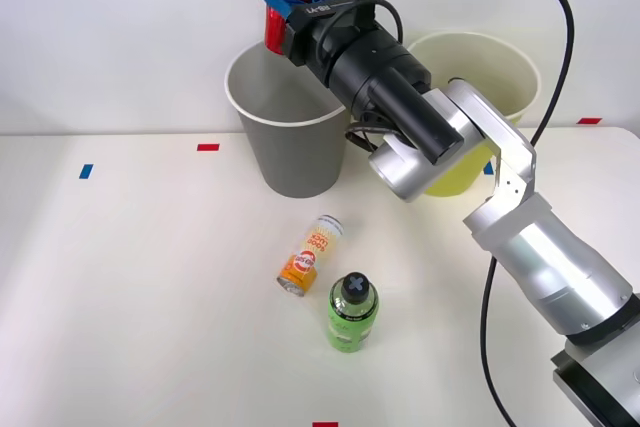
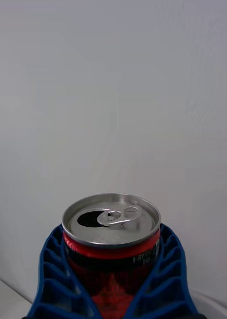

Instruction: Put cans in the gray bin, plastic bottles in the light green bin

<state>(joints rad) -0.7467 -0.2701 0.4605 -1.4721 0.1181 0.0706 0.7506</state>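
The red can (image 1: 288,2) stands upright in the air, just above the rim of the gray bin (image 1: 290,152), on that bin's far side, and the right hand (image 1: 287,7) is clenched around its body; in the wrist view the blue ribbed fingers (image 2: 53,279) press the can (image 2: 111,234) from both sides, and its opened silver top is level. The step in hand, as I judge it, is the drop of this can into the gray bin. To do it well, the hand should first bring the can over the middle of the bin's mouth, because at the far rim it could hit the white edge and bounce out onto the table (image 1: 130,287). Then the fingers should open fully and at once, so the can falls straight. Beside the gray bin stands the light green bin (image 1: 500,77), partly hidden behind the arm. In front of the gray bin, on the table, the orange and white can (image 1: 311,255) lies on its side, and just beside it stands the green bottle (image 1: 352,312) with its black cap; these are not yet sorted.
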